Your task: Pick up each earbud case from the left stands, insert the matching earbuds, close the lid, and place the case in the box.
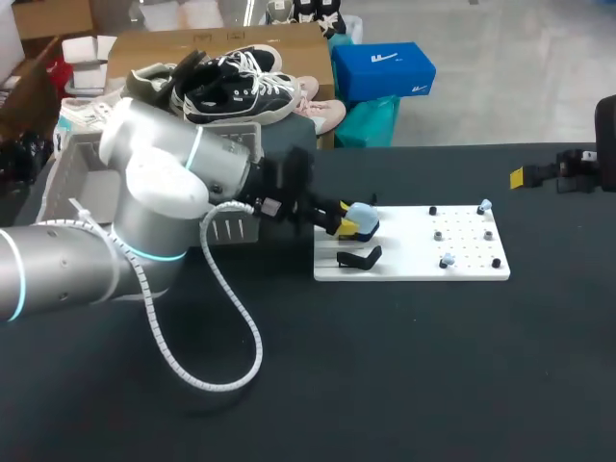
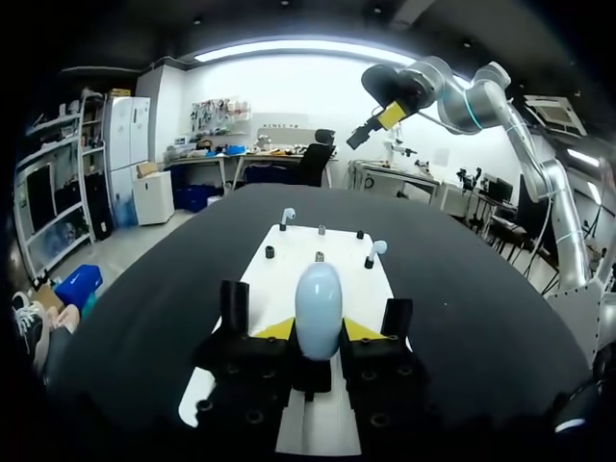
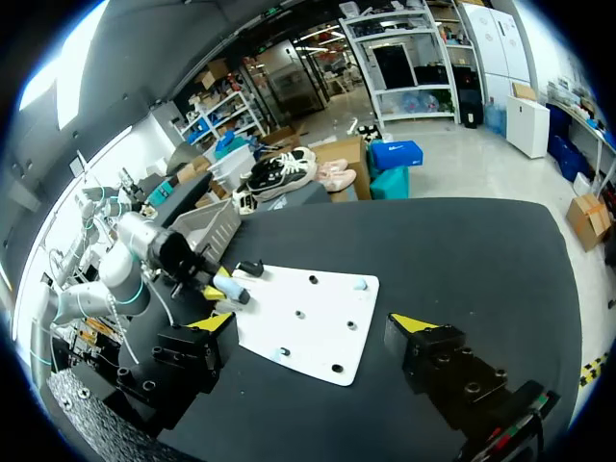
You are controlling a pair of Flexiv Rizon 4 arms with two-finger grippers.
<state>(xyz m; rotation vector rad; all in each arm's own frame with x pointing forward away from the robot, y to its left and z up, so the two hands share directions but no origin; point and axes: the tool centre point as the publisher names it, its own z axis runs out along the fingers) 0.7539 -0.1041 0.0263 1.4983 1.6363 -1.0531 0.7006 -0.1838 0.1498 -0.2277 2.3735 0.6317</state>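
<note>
My left gripper (image 1: 346,223) is shut on a light blue earbud case (image 1: 363,215) at the back stand, on the left end of the white board (image 1: 411,272). In the left wrist view the case (image 2: 319,306) stands upright between the yellow fingertips (image 2: 277,329). A second black stand (image 1: 359,258) in front holds nothing. Two light blue earbuds (image 1: 484,205) (image 1: 447,260) sit on pegs at the board's right end. My right arm (image 1: 577,168) hangs over the table's far right edge. Its gripper (image 3: 316,327) is open and holds nothing, to the right of the board (image 3: 318,327).
A grey box (image 1: 236,226) stands just left of the board, behind my left arm; it also shows in the right wrist view as the box (image 3: 207,226). Small black pegs (image 1: 497,262) dot the board. A white spiral cable (image 1: 236,318) loops from my left arm onto the black table.
</note>
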